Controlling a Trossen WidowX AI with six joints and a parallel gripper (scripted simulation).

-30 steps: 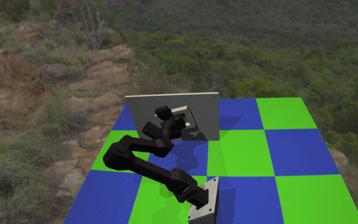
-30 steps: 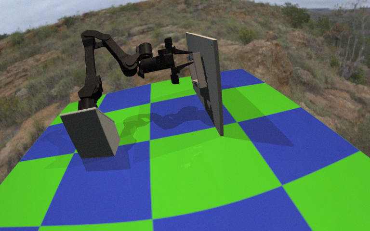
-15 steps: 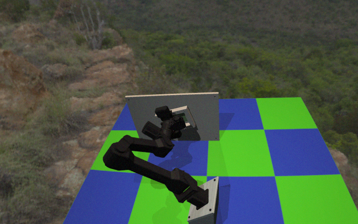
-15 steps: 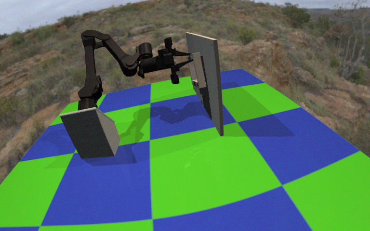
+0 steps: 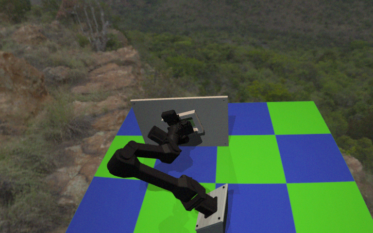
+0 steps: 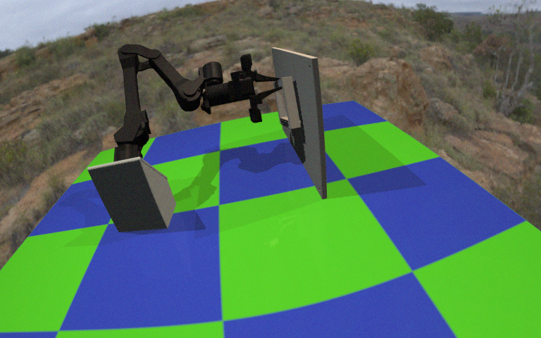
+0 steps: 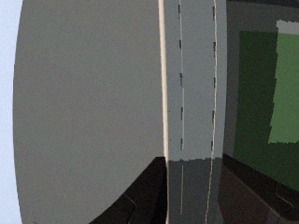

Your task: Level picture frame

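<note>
I have the gripper point(image 6: 279, 83) clenched on the picture frame point(image 5: 197, 124), and I judge this as the grasp step, just before the small lift. In the wrist view the two dark fingers press on both sides of the pale top rail of the frame, with the green picture to the right of it. In the exterior view the fingertips reach the upper part of the frame, one above and one below its edge.

The frame hangs on the grey wall board point(image 5: 217, 121), which stands upright on the blue and green checkered floor point(image 5: 247, 159). From the top view the frame looks clearly tilted, not parallel to the top edge of the board. The screw and the notched strip are hidden behind the frame, so I cannot see them.

For the next move I think a very small lift is needed, only enough to free the strip from the screw, then a short slide toward the higher side, one notch. I must keep the frame close to the board, otherwise it may leave the screw completely and fall when I release it.

About containers: I see none. The grey block point(image 6: 131, 193) is only the mount of the arm, and nothing lies in it.
</note>
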